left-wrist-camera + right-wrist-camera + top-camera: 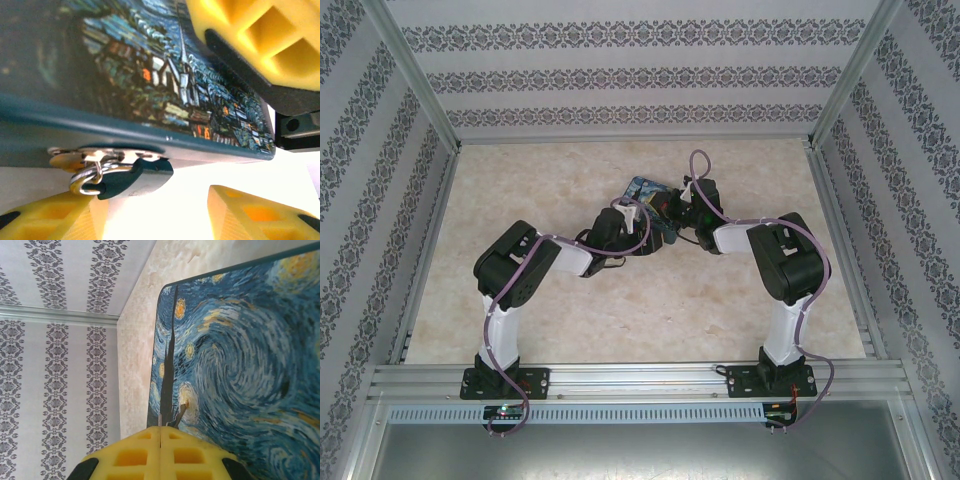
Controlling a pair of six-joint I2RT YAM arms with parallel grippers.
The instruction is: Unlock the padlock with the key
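Note:
The padlock (134, 177), tiny with a blue body and silvery shackle, hangs from the hasp on the front edge of a tin (165, 85) printed with a night sky. My left gripper (155, 202) is open just below it. One yellow finger (55, 220) is right under the shackle end and the other finger (260, 215) stands well off to the right. My right gripper (160, 429) is shut over the tin's lid (240, 365), and the thin key (178, 414) pokes out from between its tips. From above, both grippers meet at the tin (643, 186).
The tin lies mid-table toward the back, on a pale marbled tabletop (550, 180). Patterned walls (380, 150) enclose the table on three sides. The right gripper's yellow body (260, 40) hangs close over the tin in the left wrist view.

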